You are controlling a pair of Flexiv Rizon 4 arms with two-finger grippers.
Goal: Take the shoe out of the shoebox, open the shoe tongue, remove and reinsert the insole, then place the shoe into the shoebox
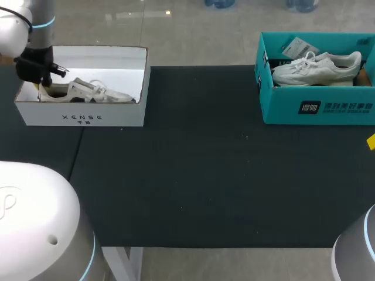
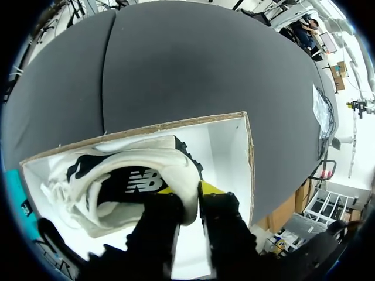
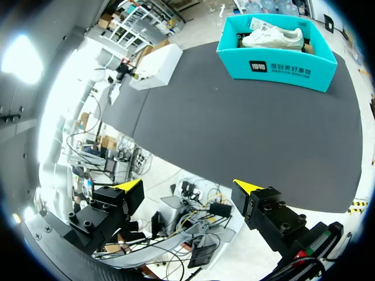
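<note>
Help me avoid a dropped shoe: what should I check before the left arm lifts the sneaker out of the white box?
1. Left gripper shut on the white sneaker: one yellow tip is inside the heel collar and one outside. Ok.
2. White shoebox open, with no lid over the sneaker. Ok.
3. Laces free of the box walls. Cannot tell.
4. Right gripper open, holding nothing, far from the white shoebox. Ok.
5. Black mat beside the box has room to set the shoe down. Ok.
6. Teal shoebox stands well apart, at the table's other end. Ok.
</note>
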